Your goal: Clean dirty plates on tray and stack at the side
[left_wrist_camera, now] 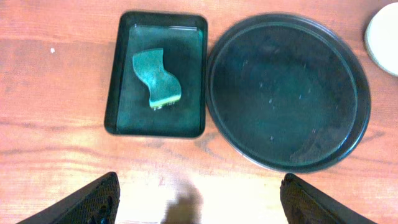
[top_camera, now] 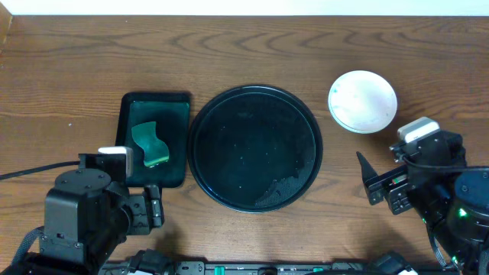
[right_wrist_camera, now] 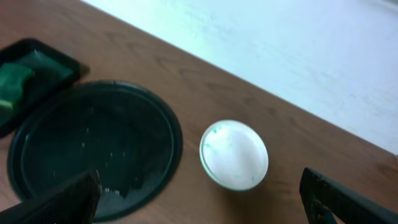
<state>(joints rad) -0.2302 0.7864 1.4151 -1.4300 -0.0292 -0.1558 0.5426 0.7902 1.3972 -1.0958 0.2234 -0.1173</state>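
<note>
left gripper (left_wrist_camera: 199, 179), right gripper (right_wrist_camera: 199, 177) gaped wide, empty; tray (top_camera: 256, 88) bare; plate (top_camera: 363, 101) beside it faintly green, probably worth a wipe.

plate (left_wrist_camera: 385, 40) cropped at left-wrist edge

I see the round black tray (left_wrist_camera: 286, 93) just beside the rectangular tray (left_wrist_camera: 186, 99) holding a green sponge (left_wrist_camera: 155, 78). The edge of a white plate (left_wrist_camera: 384, 37) shows top right. The jaws of my left gripper (left_wrist_camera: 199, 202) stand wide apart over the bench (left_wrist_camera: 56, 155).
</note>
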